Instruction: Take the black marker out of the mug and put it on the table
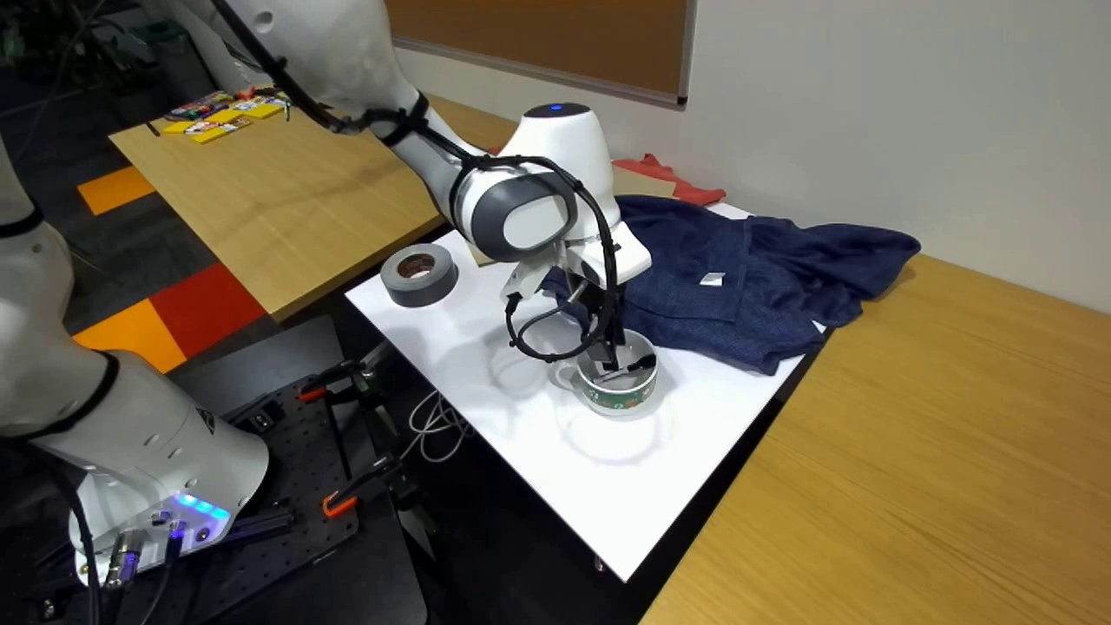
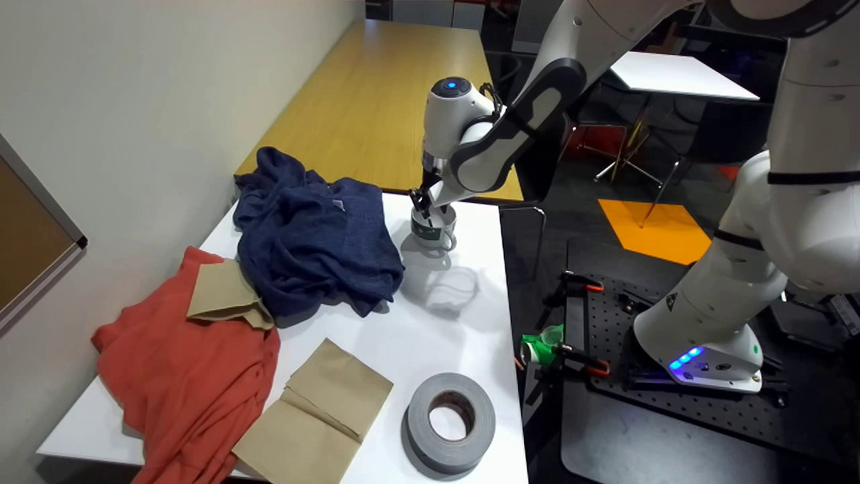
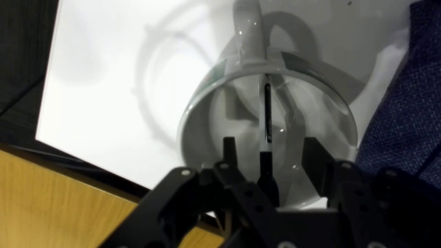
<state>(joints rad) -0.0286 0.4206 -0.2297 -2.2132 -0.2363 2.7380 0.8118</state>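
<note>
The mug (image 1: pixel 618 398) is white with a green patterned band and stands upright on the white table (image 1: pixel 521 425). It also shows in an exterior view (image 2: pixel 427 234) and in the wrist view (image 3: pixel 196 113). The black marker (image 3: pixel 266 137) leans inside the mug, with a white barrel, black label and black cap; its cap end (image 1: pixel 642 363) lies near the rim. My gripper (image 3: pixel 268 148) points down into the mug. Its fingers are open, one on each side of the marker, with gaps to it. In both exterior views the fingers show below the arm.
A dark blue garment (image 1: pixel 729 278) lies close beside the mug. A grey tape roll (image 2: pixel 450 423), brown paper (image 2: pixel 322 410) and a red cloth (image 2: pixel 195 363) lie farther along the table. Wooden tabletops (image 1: pixel 911 434) adjoin it. The table's edge (image 3: pixel 48 79) is near the mug.
</note>
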